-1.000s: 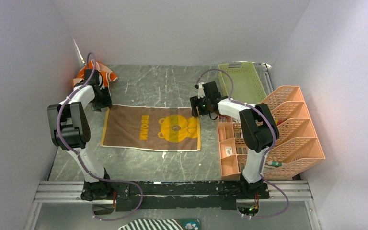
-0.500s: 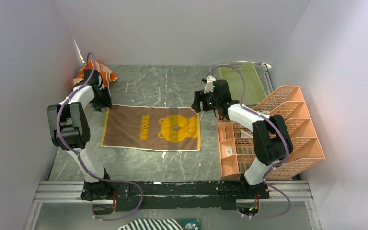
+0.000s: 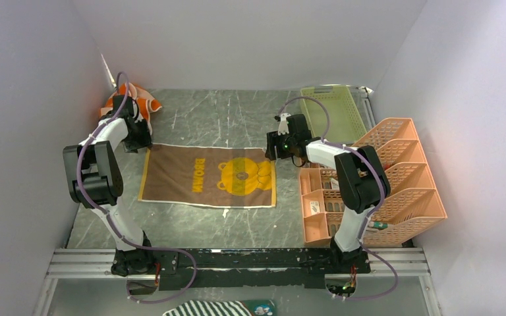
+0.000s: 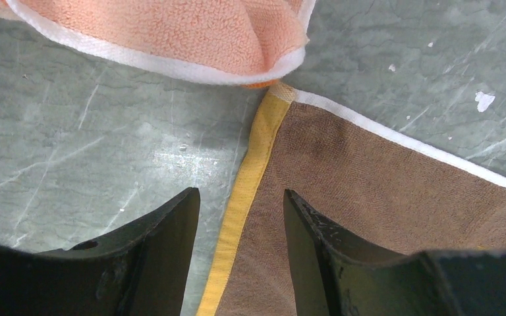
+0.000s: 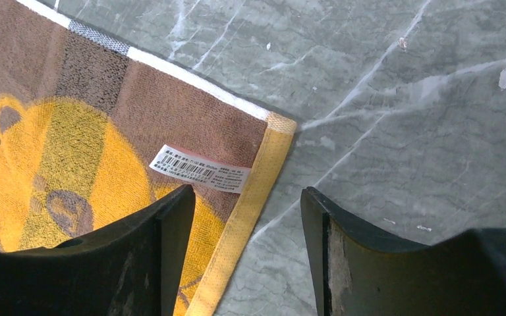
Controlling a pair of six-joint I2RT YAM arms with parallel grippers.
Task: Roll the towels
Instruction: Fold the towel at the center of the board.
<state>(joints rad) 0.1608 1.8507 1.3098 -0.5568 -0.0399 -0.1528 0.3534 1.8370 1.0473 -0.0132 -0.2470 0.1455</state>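
Left pincer point(image 4: 240, 195) is open and empty, astride the yellow edge of the brown towel point(image 3: 171, 174) near its far-left corner. Right pincer point(image 5: 247, 192) is open and empty above its far-right corner. It lies flat on the desk point(image 3: 224, 115). The orange towel point(image 3: 132, 102) is bunched, touching that far-left corner.

Matt looped terry cloth of the brown towel point(image 4: 382, 217) and the fluffier orange towel point(image 4: 191, 29); smooth, faintly glossy marbled table point(image 4: 72, 131); matt, scuffed black plastic fingers point(image 4: 151, 257); perforated plastic racks point(image 3: 405, 178).
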